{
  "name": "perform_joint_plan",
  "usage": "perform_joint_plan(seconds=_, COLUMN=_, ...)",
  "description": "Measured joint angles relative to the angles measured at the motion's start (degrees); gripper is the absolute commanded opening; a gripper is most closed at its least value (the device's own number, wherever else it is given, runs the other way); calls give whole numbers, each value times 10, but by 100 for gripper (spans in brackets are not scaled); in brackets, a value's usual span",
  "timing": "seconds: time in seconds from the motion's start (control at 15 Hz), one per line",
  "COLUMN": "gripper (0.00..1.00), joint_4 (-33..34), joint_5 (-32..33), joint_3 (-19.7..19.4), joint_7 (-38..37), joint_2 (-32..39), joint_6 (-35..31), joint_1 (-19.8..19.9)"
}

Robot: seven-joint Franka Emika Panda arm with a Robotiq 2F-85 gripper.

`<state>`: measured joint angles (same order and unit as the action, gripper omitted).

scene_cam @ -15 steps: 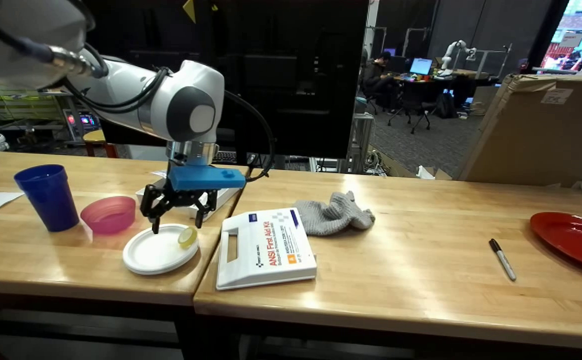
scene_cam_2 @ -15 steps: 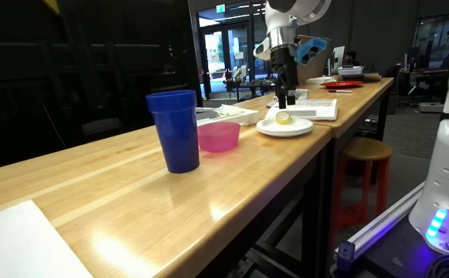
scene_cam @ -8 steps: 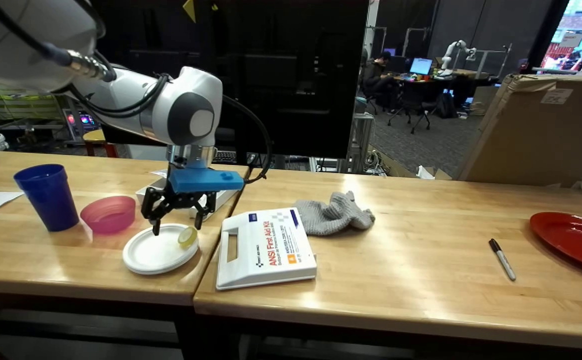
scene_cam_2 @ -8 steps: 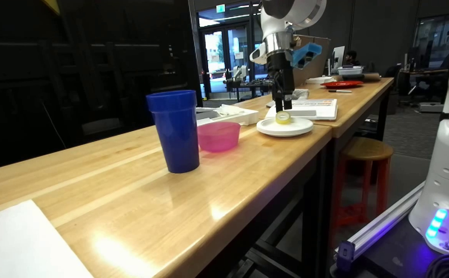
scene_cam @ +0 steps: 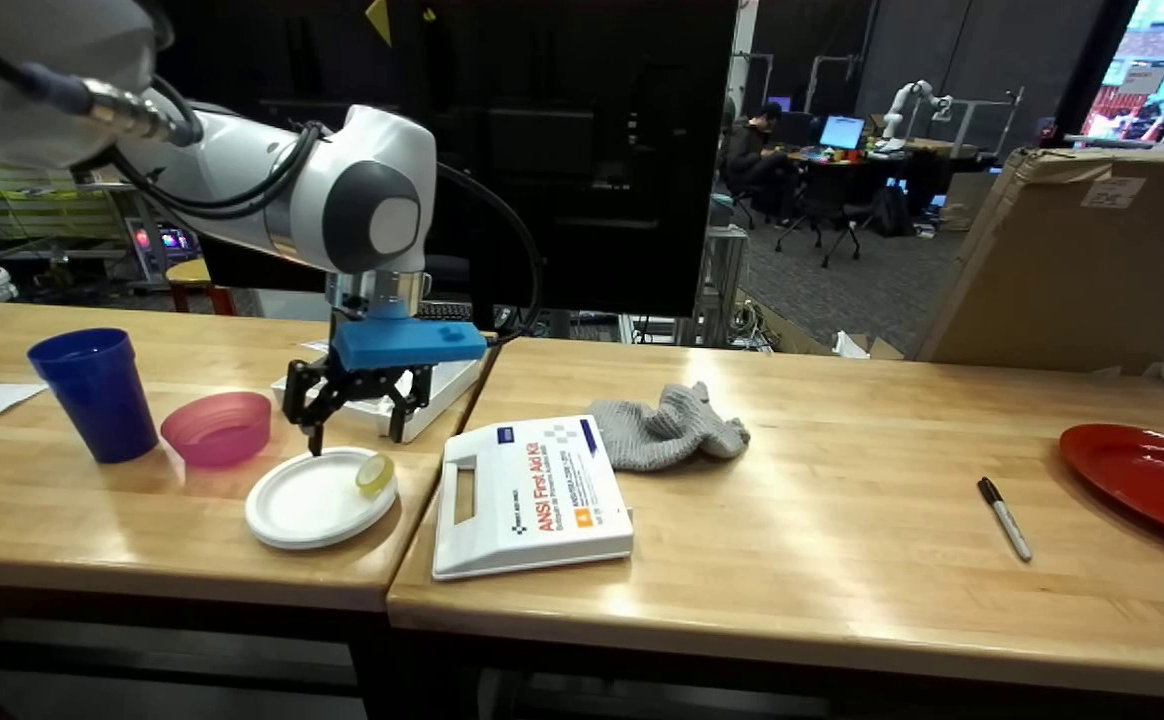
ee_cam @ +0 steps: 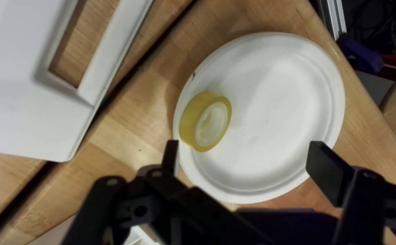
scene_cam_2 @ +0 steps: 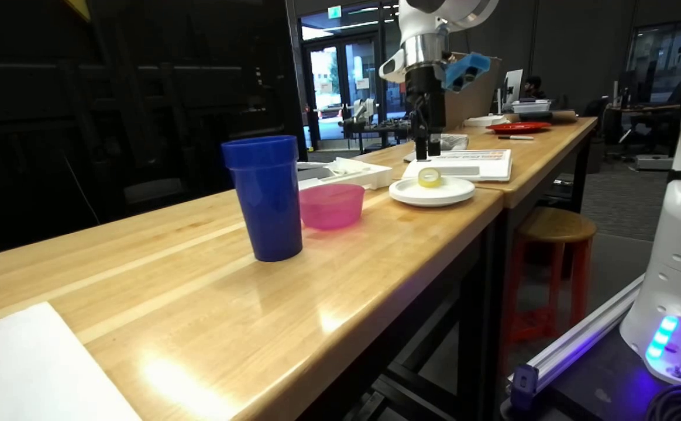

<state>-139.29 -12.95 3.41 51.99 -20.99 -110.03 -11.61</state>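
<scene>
In an exterior view, a blue cup (scene_cam: 97, 395) stands near a pink bowl (scene_cam: 217, 430) at the left of the counter (scene_cam: 842, 500). Next, the gripper (scene_cam: 356, 438) hangs above a white plate (scene_cam: 292, 500) with its fingers (ee_cam: 327, 173) well apart, nearest to a yellowish tape roll (scene_cam: 374, 475). The roll sits on the plate's right side, up on its rim; whether it tilts I can't tell. In the wrist view its open face points toward the plate's middle, and the long axis of that oval face runs steeply upward, leaning right. Just beside the plate lies a white case (scene_cam: 522, 540), handle (scene_cam: 447, 510) toward it, reading "ANSI First Aid Kit" in red from the near edge backward, plus an orange square (scene_cam: 583, 518) with what looks like an A; the smaller lines I can't read. Behind it rests a grey knitted cloth (scene_cam: 672, 432). Farther right, a marker (scene_cam: 1006, 522) points its black cap toward the back, with a red platter (scene_cam: 1152, 482) and a cardboard box (scene_cam: 1072, 280), its label (scene_cam: 1112, 192) illegible, beyond.
</scene>
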Motion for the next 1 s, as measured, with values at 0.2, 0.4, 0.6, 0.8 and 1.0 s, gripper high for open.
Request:
perform_joint_plan(seconds=0.2, gripper=100, joint_4=0, joint_5=0, joint_3=0, joint_7=1, joint_2=-5, joint_6=0, joint_1=0)
perform_joint_plan(seconds=0.4, gripper=100, joint_4=-3, joint_5=0, joint_3=-1, joint_7=1, joint_2=-2, joint_6=0, joint_1=0)
perform_joint_plan(seconds=0.6, gripper=100, joint_4=-7, joint_5=0, joint_3=-2, joint_7=1, joint_2=3, joint_6=0, joint_1=0)
perform_joint_plan(seconds=0.8, gripper=70, joint_4=-10, joint_5=0, joint_3=-2, joint_7=2, joint_2=11, joint_6=-1, joint_1=0)
perform_joint_plan(seconds=1.0, gripper=44, joint_4=-11, joint_5=0, joint_3=-2, joint_7=2, joint_2=18, joint_6=-1, joint_1=0)
